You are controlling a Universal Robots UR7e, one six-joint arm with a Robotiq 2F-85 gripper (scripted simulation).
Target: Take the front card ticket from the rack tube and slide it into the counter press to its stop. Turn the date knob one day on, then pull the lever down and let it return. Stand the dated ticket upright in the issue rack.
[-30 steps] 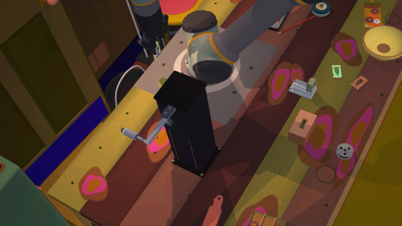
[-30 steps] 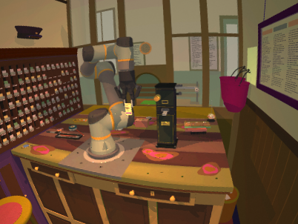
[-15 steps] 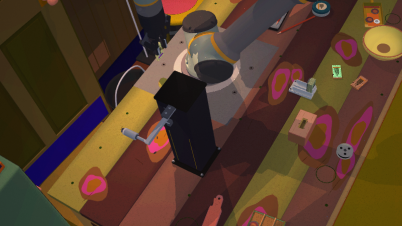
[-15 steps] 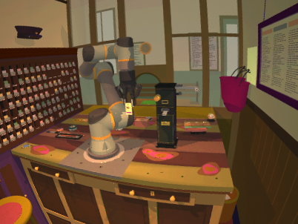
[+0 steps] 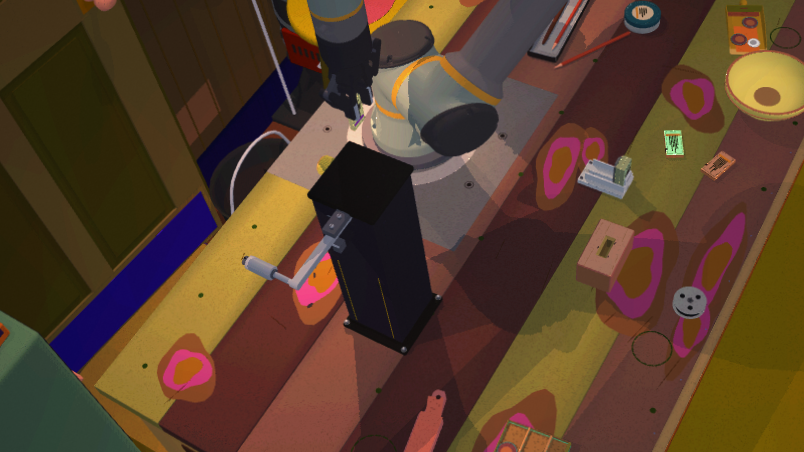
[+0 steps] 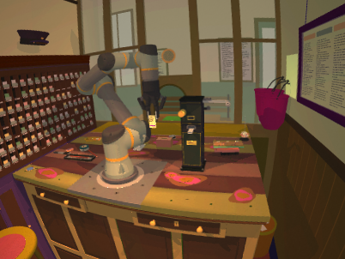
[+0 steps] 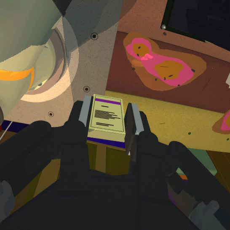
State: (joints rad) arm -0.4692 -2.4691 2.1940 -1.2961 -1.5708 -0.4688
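Near the counter's front edge, beside the arm's base, I hold a pale card ticket [image 7: 106,115] with a purple top band and printed lines in my closed gripper [image 7: 108,120], well above the counter. The ticket [image 6: 151,120] hangs from the fingers, left of the tall black counter press [image 6: 191,133] as the second side camera sees it. The press [image 5: 368,236] stands mid-counter with its grey lever [image 5: 298,264] sticking out sideways and an orange date knob [image 6: 182,113] on its side. The grey rack tube [image 5: 607,175] and the pinkish slotted issue rack [image 5: 604,254] sit further along the counter.
A yellow bowl [image 5: 764,84] sits at the counter's far corner, with loose tickets [image 5: 673,142], a grey disc [image 5: 689,302] and a pencil tray [image 5: 559,28] scattered around. My own arm base [image 6: 119,165] stands directly beside the gripper. A wall of ticket pigeonholes [image 6: 38,111] lines one side.
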